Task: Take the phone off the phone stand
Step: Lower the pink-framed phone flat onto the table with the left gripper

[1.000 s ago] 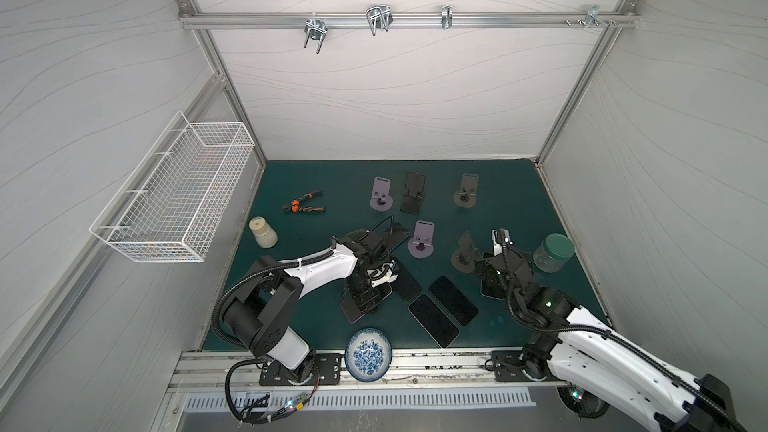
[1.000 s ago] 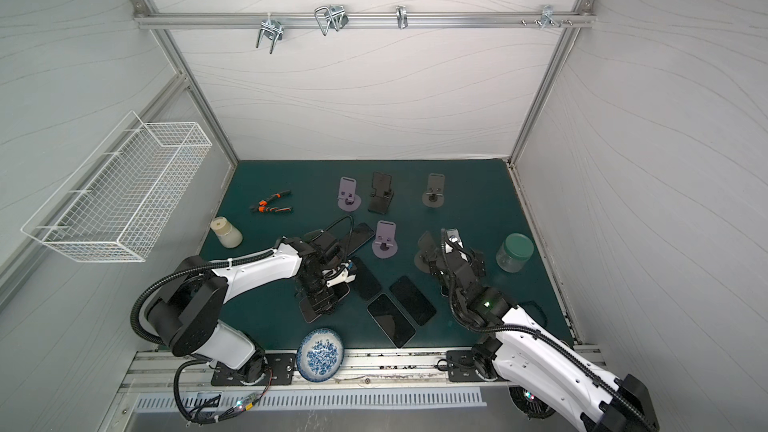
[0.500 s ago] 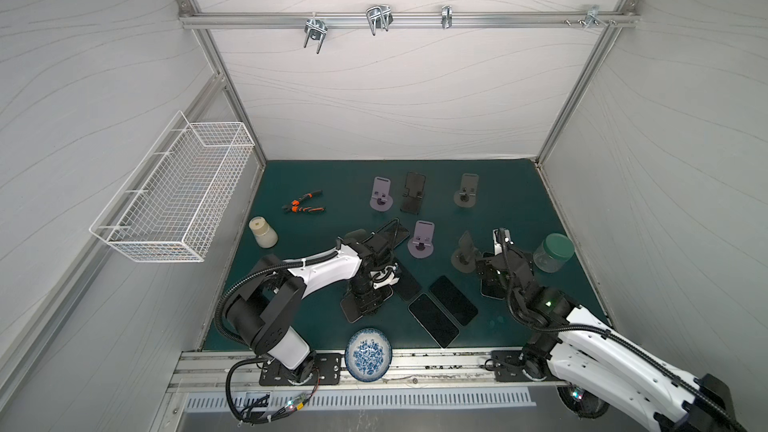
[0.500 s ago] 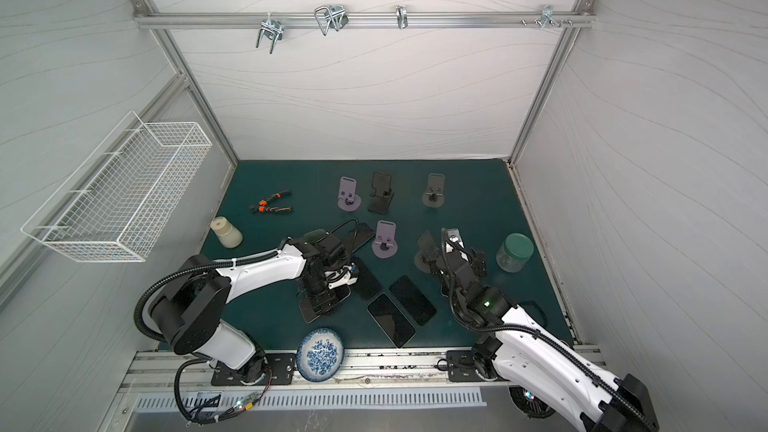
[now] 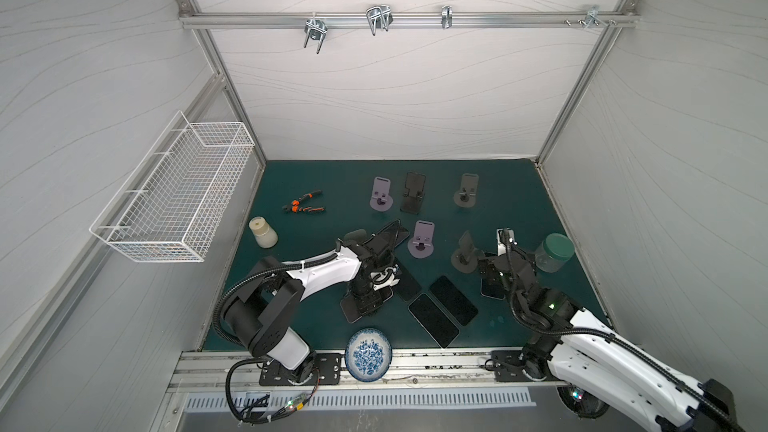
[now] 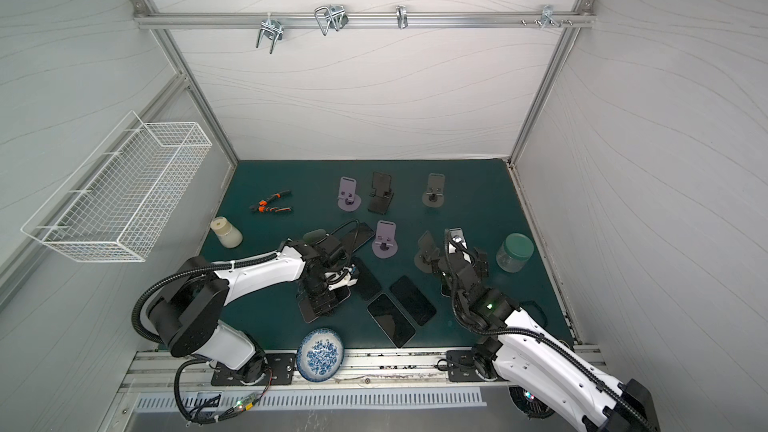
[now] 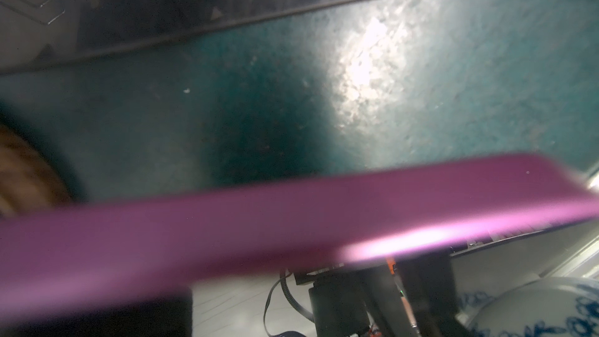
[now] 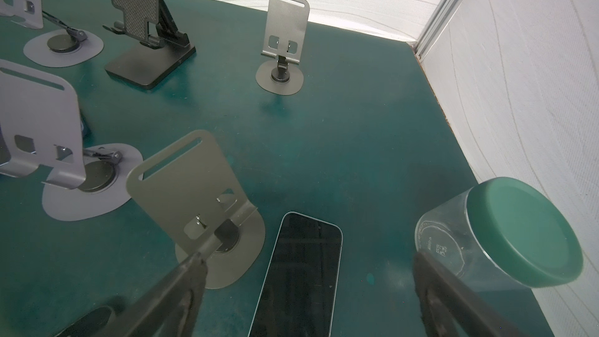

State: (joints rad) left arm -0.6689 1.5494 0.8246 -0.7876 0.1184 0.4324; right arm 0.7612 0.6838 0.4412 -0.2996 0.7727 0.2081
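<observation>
My left gripper (image 5: 365, 300) points down near the front of the green mat, shut on a phone (image 5: 351, 314) that lies low over the mat. In the left wrist view this phone (image 7: 291, 222) is a blurred purple edge across the picture, and my fingers are hidden. Behind the left wrist stands a dark tilted phone stand (image 5: 390, 238). My right gripper (image 8: 321, 248) is open, low over another phone (image 8: 301, 273) lying flat beside an empty grey stand (image 8: 194, 189). In both top views it sits right of centre (image 6: 457, 263).
Three dark phones (image 5: 432, 320) lie flat in the middle front. Empty stands, purple (image 5: 381, 195), black (image 5: 412, 193) and grey (image 5: 467, 191), stand behind. A green-lidded jar (image 8: 505, 231) is close to my right finger. Pliers (image 5: 303, 206), a cream bottle (image 5: 262, 233) and a blue-patterned plate rim (image 5: 350, 361) are around.
The left gripper with the phone has shifted only slightly, low over the mat. The right arm has moved slightly to the right.
</observation>
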